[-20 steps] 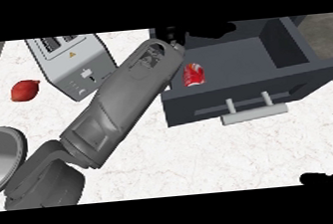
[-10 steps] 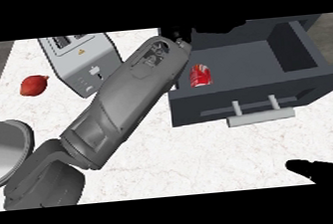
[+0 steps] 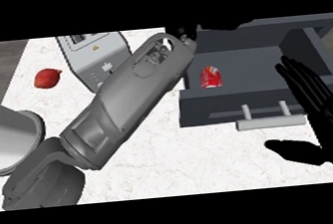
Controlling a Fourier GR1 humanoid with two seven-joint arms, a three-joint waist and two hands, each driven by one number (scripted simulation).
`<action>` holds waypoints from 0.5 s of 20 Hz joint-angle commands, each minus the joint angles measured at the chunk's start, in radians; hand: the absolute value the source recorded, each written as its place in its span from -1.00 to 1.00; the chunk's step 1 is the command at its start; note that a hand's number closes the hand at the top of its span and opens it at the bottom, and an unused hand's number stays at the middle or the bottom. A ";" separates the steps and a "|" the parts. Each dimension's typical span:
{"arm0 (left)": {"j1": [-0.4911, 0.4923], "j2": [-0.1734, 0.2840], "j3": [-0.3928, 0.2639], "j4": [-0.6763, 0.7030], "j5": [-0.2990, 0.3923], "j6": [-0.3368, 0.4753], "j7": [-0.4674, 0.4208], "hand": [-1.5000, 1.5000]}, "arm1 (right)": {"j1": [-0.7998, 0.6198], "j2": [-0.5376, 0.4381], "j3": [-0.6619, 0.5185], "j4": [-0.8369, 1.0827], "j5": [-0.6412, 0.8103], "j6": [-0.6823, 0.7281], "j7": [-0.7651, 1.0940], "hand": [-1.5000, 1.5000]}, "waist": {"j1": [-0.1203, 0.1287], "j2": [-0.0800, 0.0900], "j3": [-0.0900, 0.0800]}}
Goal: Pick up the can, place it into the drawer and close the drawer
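At the right edge of the head view, the right hand point(image 3: 325, 120) is seen open, fingers straight and pointing up, thumb spread to its left over the white counter point(image 3: 173, 158). Right behind its fingertips the open grey drawer point(image 3: 257, 103) is found, its handle point(image 3: 270, 121) facing the lower edge. A red can point(image 3: 210, 76) is seen inside the drawer, at the side farthest from that hand. Beside the can the grey left forearm point(image 3: 128, 107) is laid slantwise across the counter. Only a dark bit of the left hand point(image 3: 183, 31) is shown at the drawer's far corner; its fingers cannot be made out. Left of the forearm a toaster point(image 3: 94, 58) and a small red fruit point(image 3: 46, 78) are noted.
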 commanded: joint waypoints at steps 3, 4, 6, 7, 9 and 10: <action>0.022 0.027 0.003 -0.032 -0.040 -0.002 0.035 -1.00 | -0.072 0.025 0.059 0.242 0.202 -0.120 -0.007 -1.00 | 0.025 -0.006 0.000; 0.053 0.071 0.000 -0.087 -0.045 -0.004 0.057 -1.00 | -0.068 0.024 0.039 0.245 0.198 -0.142 -0.017 -1.00 | 0.033 -0.011 0.000; 0.062 0.091 -0.006 -0.130 -0.061 0.009 0.094 -1.00 | -0.097 0.089 0.059 0.327 0.222 -0.215 -0.011 -1.00 | 0.038 -0.012 0.000; 0.027 0.111 -0.014 -0.140 -0.065 -0.012 0.140 -1.00 | -0.151 0.101 0.031 0.381 0.209 -0.250 -0.024 -1.00 | 0.043 -0.012 0.000; 0.140 0.146 -0.011 -0.196 -0.076 -0.016 0.097 -1.00 | -0.104 0.120 0.047 0.453 0.240 -0.322 -0.057 -1.00 | 0.042 -0.012 0.000; 0.098 0.193 -0.011 -0.223 -0.077 -0.057 0.165 -1.00 | -0.181 0.120 0.029 0.475 0.238 -0.280 -0.017 -1.00 | 0.043 -0.013 0.000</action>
